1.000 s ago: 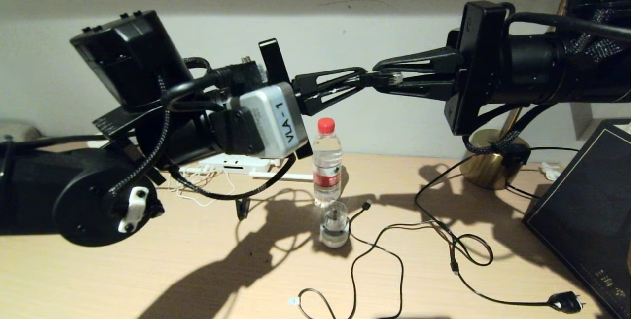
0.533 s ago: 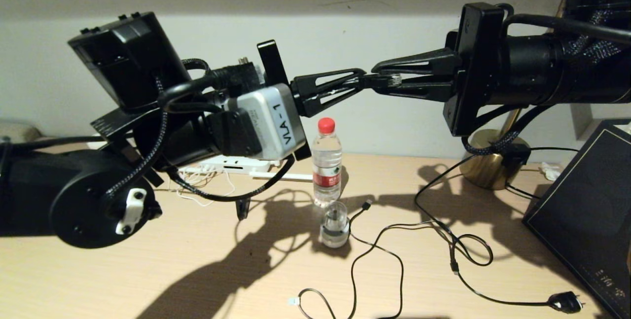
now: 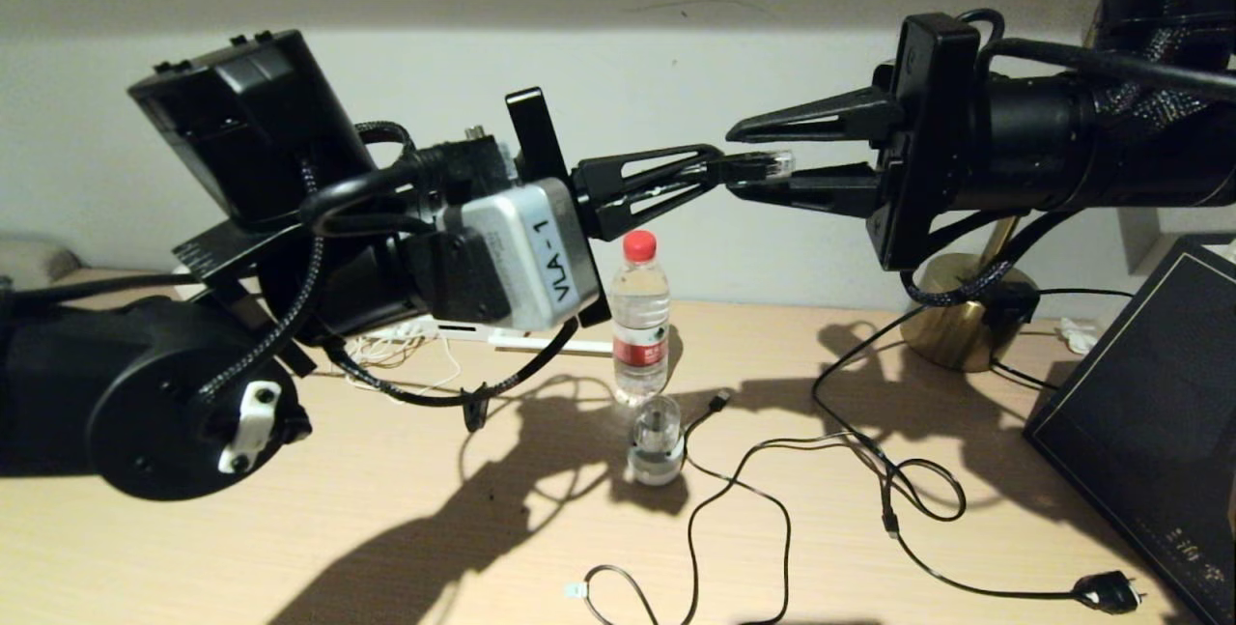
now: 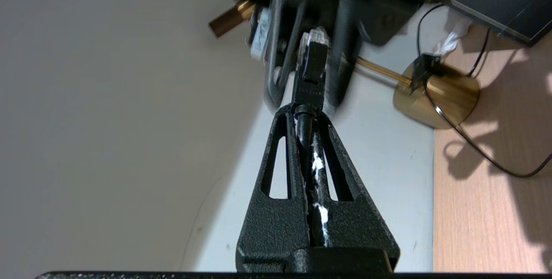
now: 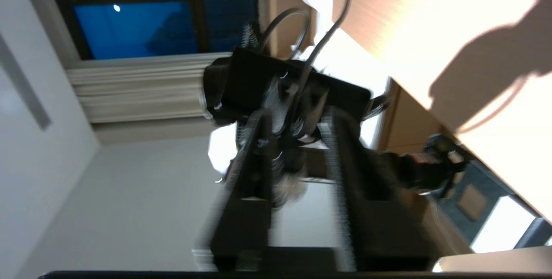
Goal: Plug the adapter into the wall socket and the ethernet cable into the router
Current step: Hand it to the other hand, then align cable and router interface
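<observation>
High above the desk my left gripper (image 3: 716,168) is shut on the black boot of the ethernet cable (image 3: 748,162), whose clear RJ45 plug (image 3: 778,160) sticks out past its tips. In the left wrist view the left gripper (image 4: 304,110) pinches the boot, with the ethernet plug (image 4: 314,45) pointing away. My right gripper (image 3: 736,159) faces it, open, one finger above and one below the plug, neither touching it; the right wrist view shows the right gripper (image 5: 296,117) blurred, fingers apart. The white router (image 3: 462,326) lies mostly hidden behind my left arm. Adapter and wall socket are out of view.
On the desk (image 3: 406,528) stand a water bottle (image 3: 639,316) and a clear-domed white gadget (image 3: 656,441). A thin black USB cable (image 3: 739,485) and a mains-plug cable (image 3: 1107,592) loop across the right side. A brass lamp base (image 3: 961,321) and a black box (image 3: 1149,412) sit far right.
My right gripper has opened and let go of the ethernet plug, which stays in my left gripper. The left arm has sunk slightly.
</observation>
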You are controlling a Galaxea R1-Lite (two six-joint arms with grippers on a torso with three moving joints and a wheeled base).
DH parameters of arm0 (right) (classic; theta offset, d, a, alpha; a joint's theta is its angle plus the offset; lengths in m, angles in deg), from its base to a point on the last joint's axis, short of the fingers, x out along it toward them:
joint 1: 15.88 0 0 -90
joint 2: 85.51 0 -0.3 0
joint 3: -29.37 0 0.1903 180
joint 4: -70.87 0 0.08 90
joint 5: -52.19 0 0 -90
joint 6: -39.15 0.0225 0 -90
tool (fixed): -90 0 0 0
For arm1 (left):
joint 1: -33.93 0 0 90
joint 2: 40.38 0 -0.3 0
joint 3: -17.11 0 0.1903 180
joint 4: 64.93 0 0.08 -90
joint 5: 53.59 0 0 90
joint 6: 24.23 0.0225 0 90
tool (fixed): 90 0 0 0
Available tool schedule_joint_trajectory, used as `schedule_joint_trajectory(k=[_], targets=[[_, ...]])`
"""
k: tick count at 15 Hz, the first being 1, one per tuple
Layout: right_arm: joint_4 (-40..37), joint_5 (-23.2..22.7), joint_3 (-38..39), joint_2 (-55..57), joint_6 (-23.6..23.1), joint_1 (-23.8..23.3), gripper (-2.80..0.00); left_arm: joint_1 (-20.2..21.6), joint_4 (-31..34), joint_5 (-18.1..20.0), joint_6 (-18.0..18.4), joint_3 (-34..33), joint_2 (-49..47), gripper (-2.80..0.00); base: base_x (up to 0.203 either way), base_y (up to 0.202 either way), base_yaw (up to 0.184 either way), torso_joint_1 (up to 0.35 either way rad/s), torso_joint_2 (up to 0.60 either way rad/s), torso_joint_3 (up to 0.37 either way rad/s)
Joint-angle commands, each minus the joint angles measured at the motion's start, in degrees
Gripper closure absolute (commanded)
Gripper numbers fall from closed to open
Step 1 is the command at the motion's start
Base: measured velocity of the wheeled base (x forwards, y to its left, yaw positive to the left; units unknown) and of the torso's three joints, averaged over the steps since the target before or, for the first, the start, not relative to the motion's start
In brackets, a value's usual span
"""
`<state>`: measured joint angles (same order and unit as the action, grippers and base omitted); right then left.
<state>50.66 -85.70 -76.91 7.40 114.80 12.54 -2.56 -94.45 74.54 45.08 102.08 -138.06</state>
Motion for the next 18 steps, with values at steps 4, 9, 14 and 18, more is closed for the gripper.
schedule_joint_trajectory(k=[4,9,14,18], targets=[[0.1,0.5,0.7,0.0,-0.9,0.1,-2.80,0.3,-0.2,0.2,0.0,-3.7,0.8,0.00,0.000,0.000,0.000,0.000,0.00,0.000],[2.3,16.2,6.7,-5.1,-12.5,-3.0,-2.80,9.1,-0.2,-2.2,-18.7,-14.5,6.9,0.00,0.000,0.000,0.000,0.000,0.00,0.000],[2.3,41.9,22.2,-16.9,-47.3,-3.1,-2.80,11.4,2.6,-14.2,-49.8,-15.2,9.4,0.00,0.000,0.000,0.000,0.000,0.00,0.000],[-3.7,50.5,30.0,-31.4,-59.4,-3.0,-2.80,11.5,18.0,-17.0,-66.0,-16.4,16.4,0.00,0.000,0.000,0.000,0.000,0.00,0.000]])
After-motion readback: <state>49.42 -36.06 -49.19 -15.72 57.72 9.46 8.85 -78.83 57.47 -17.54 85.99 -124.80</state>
